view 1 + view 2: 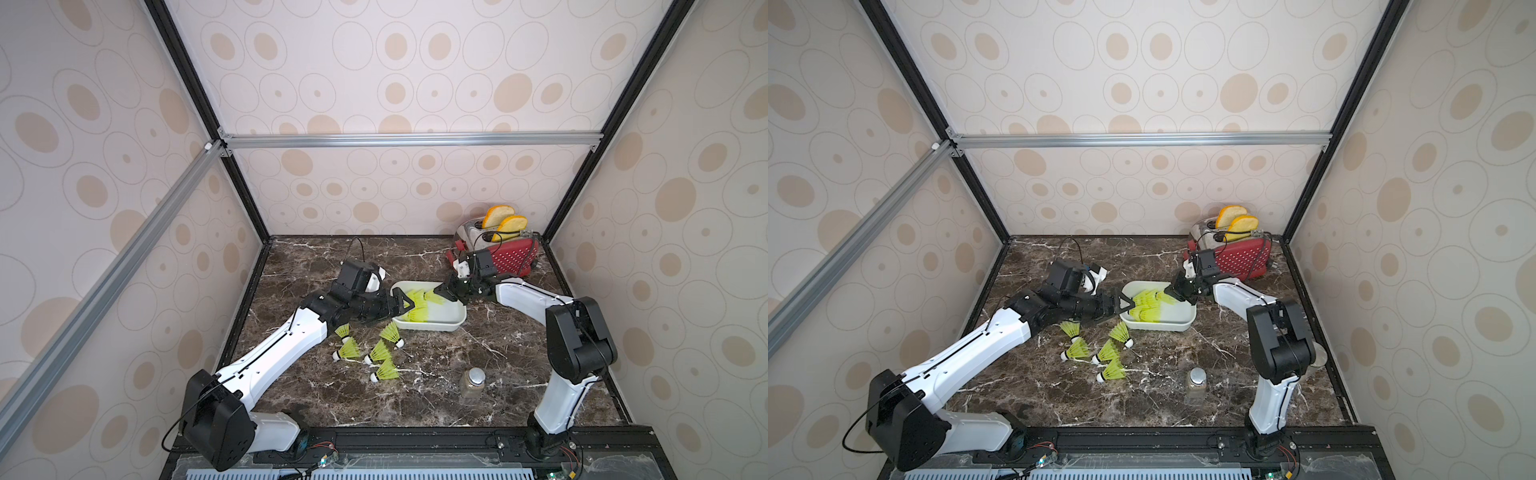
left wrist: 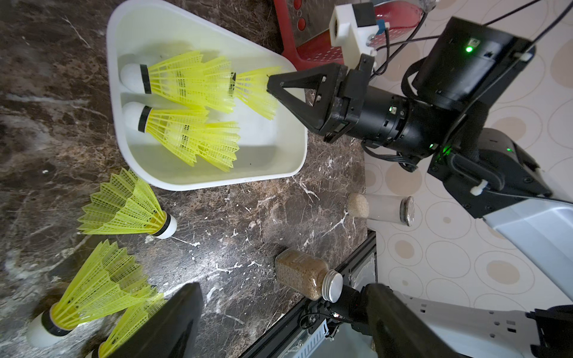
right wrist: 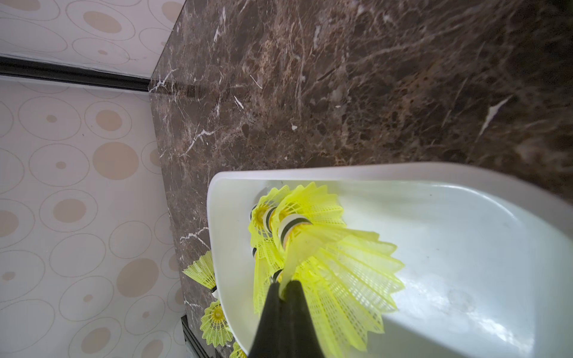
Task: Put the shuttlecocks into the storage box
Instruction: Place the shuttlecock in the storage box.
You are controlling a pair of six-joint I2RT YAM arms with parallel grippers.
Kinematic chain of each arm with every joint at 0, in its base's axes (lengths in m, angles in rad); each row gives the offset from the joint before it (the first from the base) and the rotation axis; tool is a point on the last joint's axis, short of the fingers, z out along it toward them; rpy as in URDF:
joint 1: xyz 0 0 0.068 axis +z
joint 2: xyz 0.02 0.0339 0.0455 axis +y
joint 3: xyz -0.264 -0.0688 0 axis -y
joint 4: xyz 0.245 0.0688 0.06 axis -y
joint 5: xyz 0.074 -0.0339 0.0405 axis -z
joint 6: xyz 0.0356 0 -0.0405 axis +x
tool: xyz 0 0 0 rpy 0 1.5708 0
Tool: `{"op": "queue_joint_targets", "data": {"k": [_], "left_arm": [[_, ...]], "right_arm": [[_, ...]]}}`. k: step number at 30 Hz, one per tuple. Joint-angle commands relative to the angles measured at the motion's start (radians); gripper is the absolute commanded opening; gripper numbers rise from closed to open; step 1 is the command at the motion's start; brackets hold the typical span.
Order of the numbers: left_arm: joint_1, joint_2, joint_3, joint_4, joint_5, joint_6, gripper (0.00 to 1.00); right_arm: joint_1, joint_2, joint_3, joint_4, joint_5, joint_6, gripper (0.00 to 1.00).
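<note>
Shuttlecocks [image 1: 348, 348] are split two ways in both top views. Five lie loose on the marble table [image 1: 519, 374] just in front of the white box [image 1: 451, 323], and several more lie inside it. My left gripper [image 1: 404, 311] hangs over the box's left end and my right gripper [image 1: 441, 291] over its far right corner. A red toaster [image 1: 511, 257] stands behind, and a jar [image 1: 473, 384] stands well apart toward the front.

From the left wrist I see my own jaws spread wide with nothing between them. Across the box, the right gripper pinches the skirt edge of one shuttlecock [image 2: 254, 90], whose tip is tucked into another's skirt.

From the right wrist, the fingers [image 3: 273, 310] are clamped tight on that yellow skirt, with the box floor below.
</note>
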Motion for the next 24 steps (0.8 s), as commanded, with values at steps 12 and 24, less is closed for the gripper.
{"op": "queue_joint_targets", "data": {"k": [12,24], "left_arm": [[0.005,0.002,0.045,-0.016,-0.001,0.023,0.86],[0.005,0.005,0.040,-0.012,-0.021,0.020,0.86]], "right_arm": [[-0.017,0.104,-0.005,0.159,-0.154,0.057,0.00],[-0.016,0.142,0.007,0.196,-0.188,0.093,0.00]]}}
